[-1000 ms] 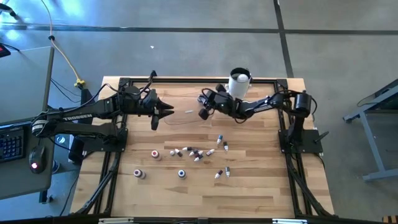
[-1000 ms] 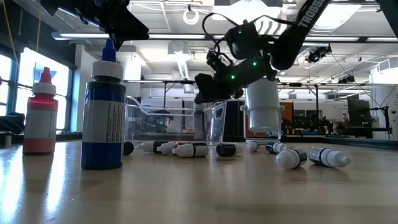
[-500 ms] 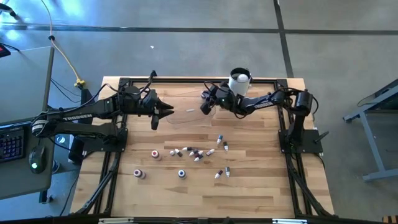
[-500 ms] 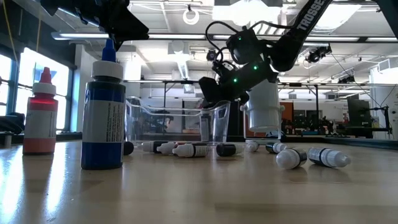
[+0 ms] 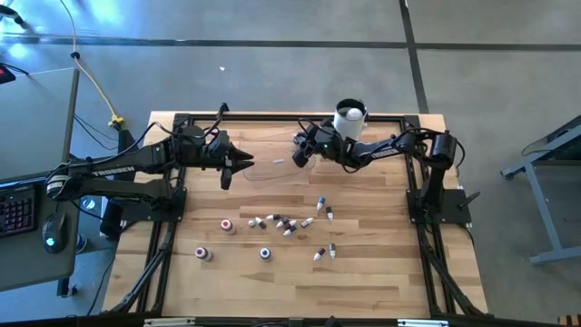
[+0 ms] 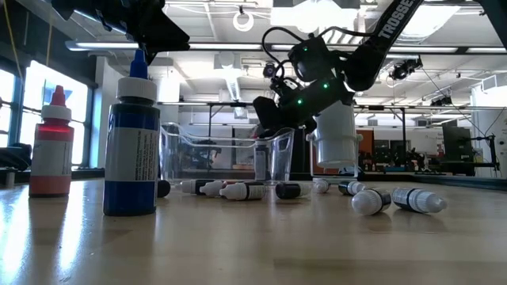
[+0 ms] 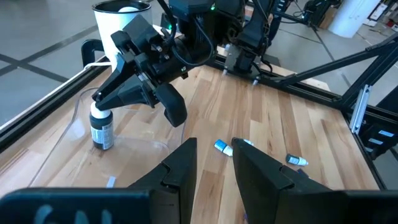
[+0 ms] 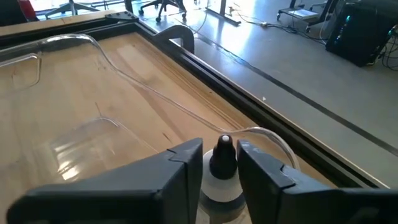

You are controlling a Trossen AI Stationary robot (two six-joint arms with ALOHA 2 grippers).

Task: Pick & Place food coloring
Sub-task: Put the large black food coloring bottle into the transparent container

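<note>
One small food coloring bottle stands upright between my right gripper's fingers, in the clear plastic container near the table's far edge. That gripper is slightly open around it. The other food coloring bottles lie scattered on the wood at mid-table, with three round pots toward the near left. Two of these stand close to the camera in the low view, one blue and one red. My left gripper is open and waits left of the container, touching nothing. My right gripper has the bottle's top end loose between its two fingers, one on each side. The fingers slant down from the table's far right. The bottle stands upright below them, its lower part inside the clear container. It stands on the container's floor.
A large white cylindrical container with a dark top stands at the far edge, just behind my right arm. Black rails frame the table. Bare wood lies toward the near edge.
My right gripper, now loosened from the bottle, drew back a little toward the table's far edge over the clear container, then held still for the last half second. The left arm and the scattered bottles stayed put.
</note>
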